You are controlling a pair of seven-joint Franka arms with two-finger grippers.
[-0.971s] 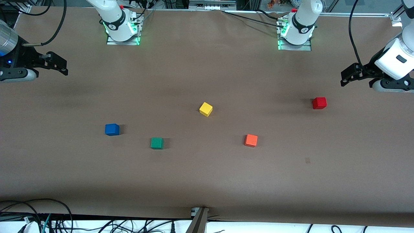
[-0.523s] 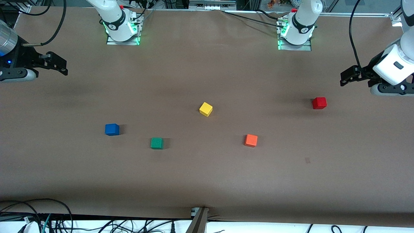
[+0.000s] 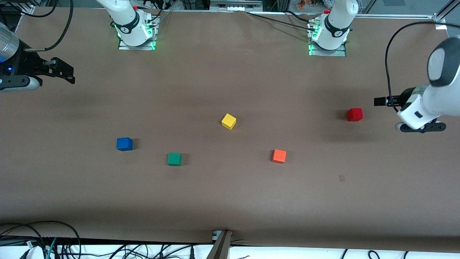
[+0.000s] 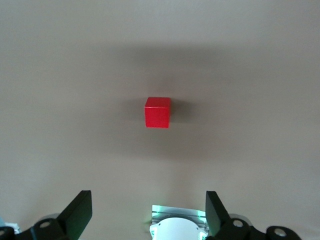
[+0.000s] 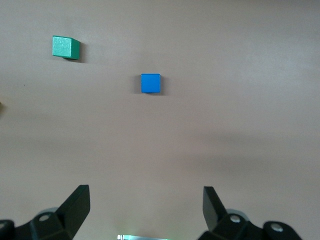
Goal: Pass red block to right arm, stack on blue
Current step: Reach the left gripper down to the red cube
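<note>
The red block [image 3: 354, 114] lies on the table toward the left arm's end; it also shows in the left wrist view [image 4: 157, 112]. My left gripper [image 3: 379, 101] hangs open and empty over the table beside the red block, apart from it; its jaws stand wide in the left wrist view [image 4: 147, 215]. The blue cube [image 3: 124, 144] lies toward the right arm's end and shows in the right wrist view [image 5: 150, 83]. My right gripper [image 3: 68, 75] waits open and empty over the table edge at the right arm's end [image 5: 145, 210].
A green cube [image 3: 174, 159] lies beside the blue one and shows in the right wrist view [image 5: 65, 47]. A yellow cube [image 3: 228, 121] lies mid-table. An orange cube [image 3: 279, 156] lies nearer the front camera than the red block.
My left arm has swung and its gripper has come down to well above the height of the red block, still open. The right arm and all cubes have not moved.
</note>
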